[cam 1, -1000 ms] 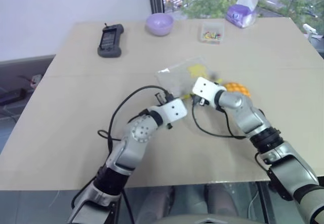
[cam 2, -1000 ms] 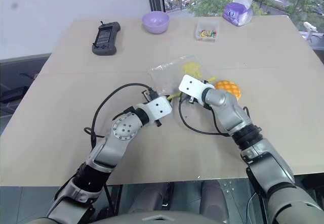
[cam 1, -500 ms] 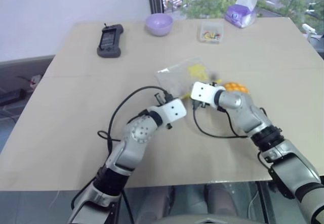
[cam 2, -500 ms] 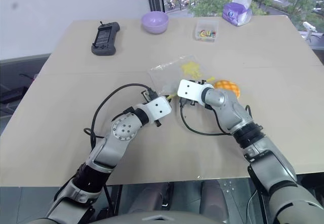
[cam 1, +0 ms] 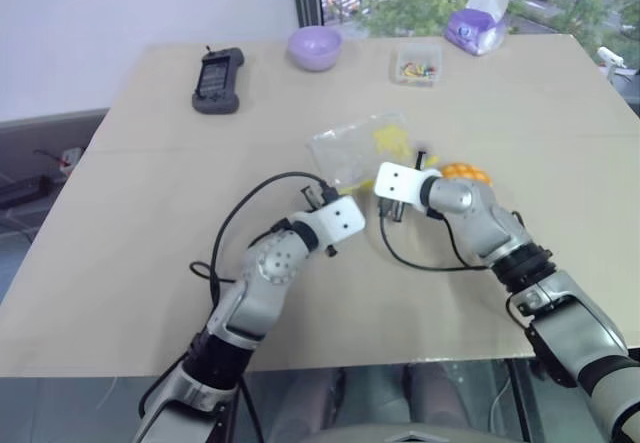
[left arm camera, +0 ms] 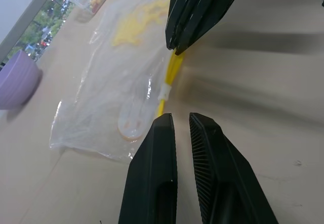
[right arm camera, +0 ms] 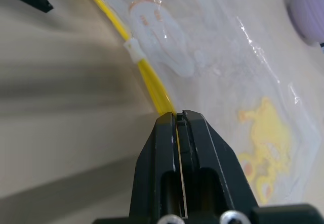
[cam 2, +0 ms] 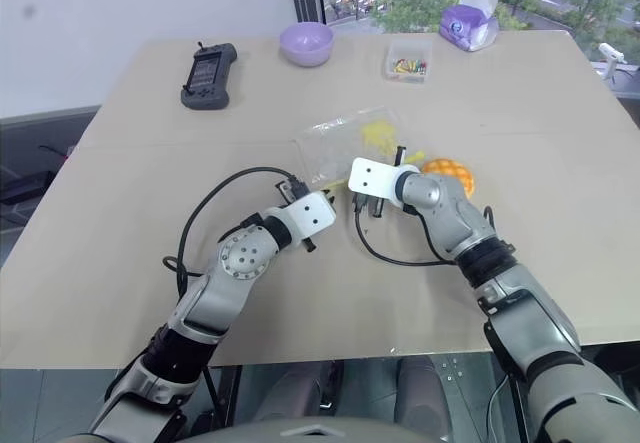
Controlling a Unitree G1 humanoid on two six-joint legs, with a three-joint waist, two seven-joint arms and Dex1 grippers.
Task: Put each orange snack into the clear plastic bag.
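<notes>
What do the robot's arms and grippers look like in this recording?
Both arms are silver-grey metal with round joints and black sections nearer the body. Each wrist carries a white box-shaped housing, and a loose black cable loops from it back along the arm. The left gripper and right gripper each have two black fingers; the left gripper's pads are ribbed.

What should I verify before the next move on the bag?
1. Right gripper shut on the clear plastic bag's yellow zip strip: ok.
2. Left gripper gripping the strip: not ok, its fingers stand slightly apart, short of it.
3. Bag mouth open: not ok, bag lies flat.
4. Orange snack on the table beside the right arm, outside the bag: ok.
5. Slider position along strip: between the two grippers.
</notes>
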